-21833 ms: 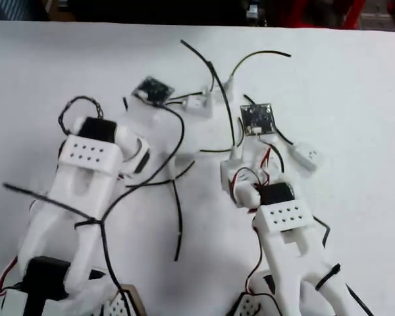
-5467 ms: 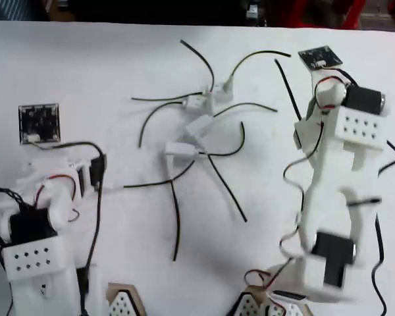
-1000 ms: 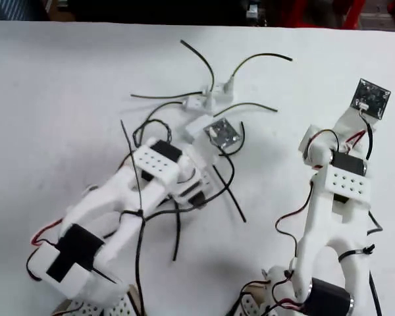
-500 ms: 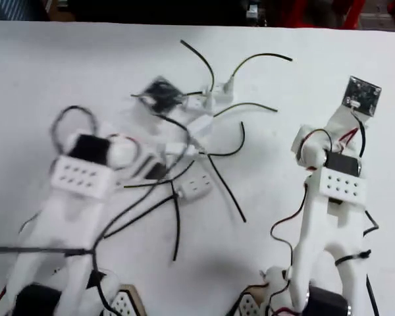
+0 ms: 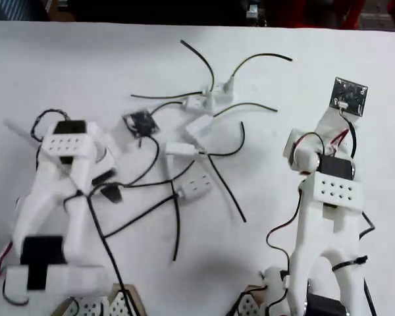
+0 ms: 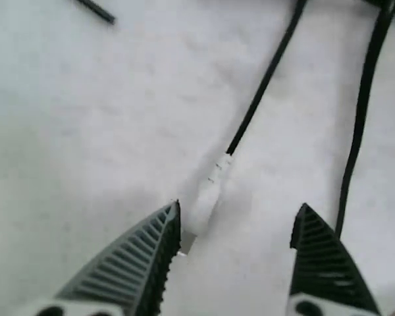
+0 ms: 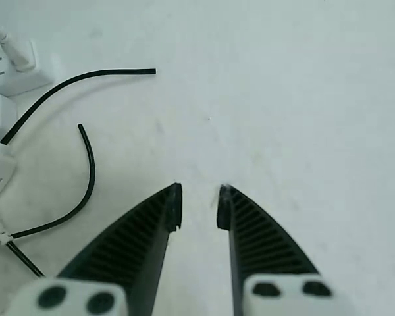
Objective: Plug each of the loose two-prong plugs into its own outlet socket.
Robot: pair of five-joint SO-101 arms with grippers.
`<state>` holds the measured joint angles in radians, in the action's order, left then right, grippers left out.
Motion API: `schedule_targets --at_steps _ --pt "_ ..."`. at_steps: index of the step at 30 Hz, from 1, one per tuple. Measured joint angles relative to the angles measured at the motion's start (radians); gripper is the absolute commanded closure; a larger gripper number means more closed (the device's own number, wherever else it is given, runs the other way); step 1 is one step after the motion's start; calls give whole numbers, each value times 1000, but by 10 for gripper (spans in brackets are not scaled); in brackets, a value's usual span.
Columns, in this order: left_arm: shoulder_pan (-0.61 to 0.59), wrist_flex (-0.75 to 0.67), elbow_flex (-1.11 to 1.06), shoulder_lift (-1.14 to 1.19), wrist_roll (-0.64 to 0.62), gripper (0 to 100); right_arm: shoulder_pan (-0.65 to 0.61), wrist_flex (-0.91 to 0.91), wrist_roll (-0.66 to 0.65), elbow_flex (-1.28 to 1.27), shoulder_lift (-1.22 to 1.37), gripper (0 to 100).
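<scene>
My left gripper (image 6: 238,217) is open low over the white table, and a small white two-prong plug (image 6: 207,197) with a black cable (image 6: 263,85) lies flat between its fingers. In the high view this gripper (image 5: 108,185) is at the left, by the near end of that cable. White outlet blocks lie mid-table: one loose (image 5: 196,187), one (image 5: 181,149) behind it, and a cluster (image 5: 207,102) with cables running out. My right gripper (image 7: 199,197) is slightly open over bare table with nothing in it. An outlet block (image 7: 6,72) with a plug in it lies off to its side.
Several loose black cables (image 5: 227,187) cross the middle of the table. The right arm (image 5: 332,187) stands at the right, apart from the cables. Bare table lies along the far side and far left (image 5: 52,66). Arm bases stand at the near edge.
The left arm has swung from the middle of the table back to the left, uncovering a loose outlet block; its gripper is now around a plug. The right arm drifted slightly left.
</scene>
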<state>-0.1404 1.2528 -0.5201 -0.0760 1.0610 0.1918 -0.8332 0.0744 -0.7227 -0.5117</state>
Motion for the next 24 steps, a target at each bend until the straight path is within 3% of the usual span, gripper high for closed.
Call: schedule_targets --at_steps 4,10,18,24 --pt "0 -51 43 146 71 763 0 0 0 0 0 908" --pt "0 -71 92 290 80 976 2 0 0 0 0 908" --pt "-20 -57 91 272 66 978 2 0 0 0 0 908" --pt "-60 23 91 60 -12 978 2 0 0 0 0 908"
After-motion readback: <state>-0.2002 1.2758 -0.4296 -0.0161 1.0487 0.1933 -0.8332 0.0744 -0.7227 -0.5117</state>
